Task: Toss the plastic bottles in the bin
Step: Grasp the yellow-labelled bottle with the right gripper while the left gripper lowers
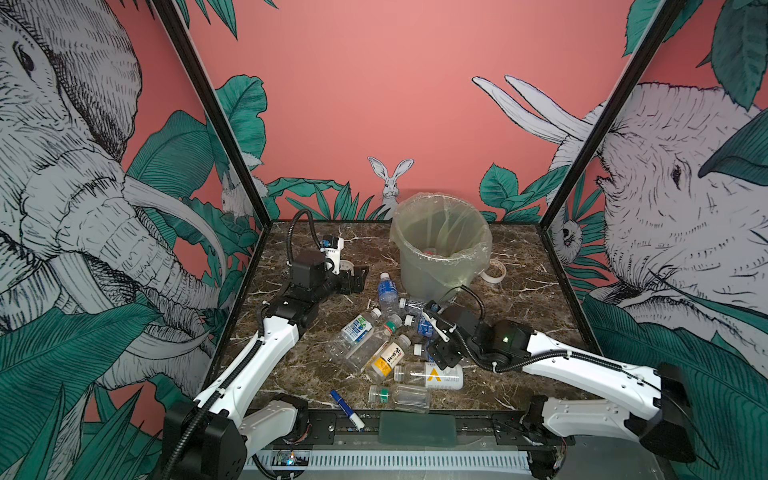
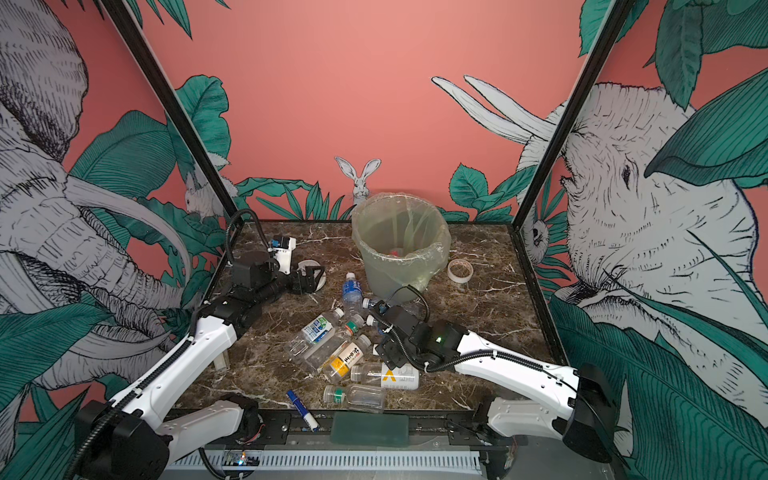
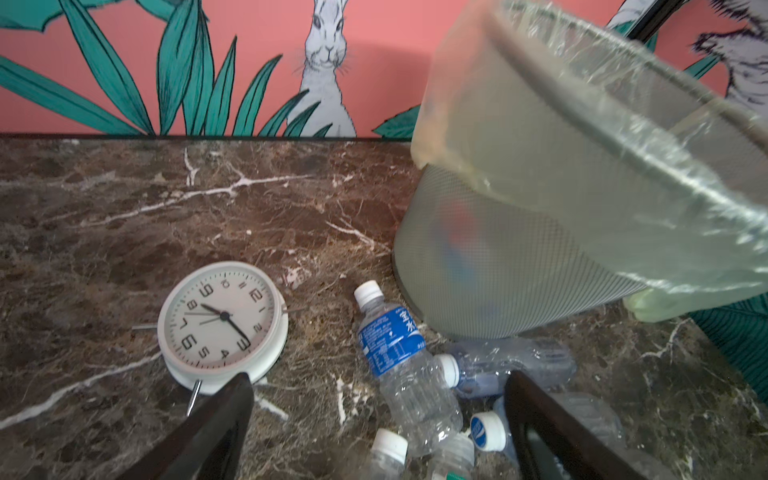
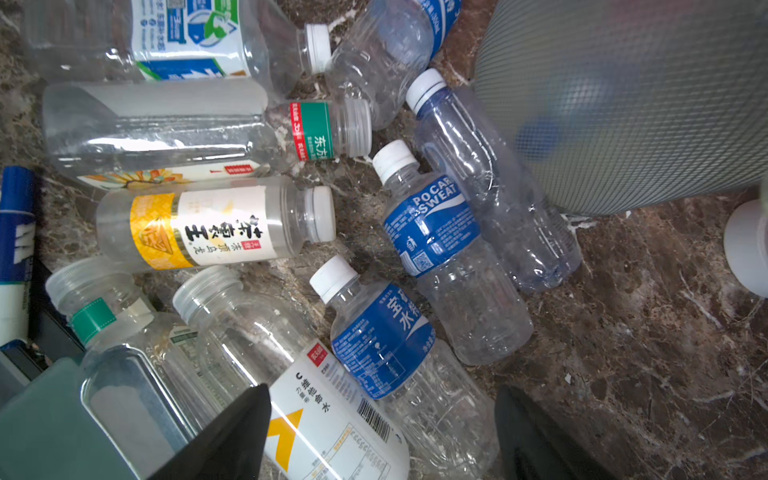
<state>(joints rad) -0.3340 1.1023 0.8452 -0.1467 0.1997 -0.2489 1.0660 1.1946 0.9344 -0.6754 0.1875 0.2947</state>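
Observation:
Several clear plastic bottles lie in a heap in mid-table, in both top views (image 1: 386,359) (image 2: 347,357). The bin (image 1: 440,249) (image 2: 399,245) stands behind them, with something lying at its bottom. My left gripper (image 1: 357,276) (image 3: 379,376) is open, low over the table left of the bin. A blue-labelled bottle (image 3: 395,345) lies ahead of its fingers. My right gripper (image 1: 442,357) (image 4: 382,390) hangs open over the heap's right side. A blue-labelled bottle (image 4: 374,345) and a white-yellow one (image 4: 328,428) lie between its fingers, not gripped.
A white round clock (image 3: 222,320) lies flat by the left gripper. A tape roll (image 1: 494,270) sits right of the bin. A blue-capped marker (image 1: 347,409) and a green pad (image 1: 415,424) lie at the front edge. Walls close in three sides.

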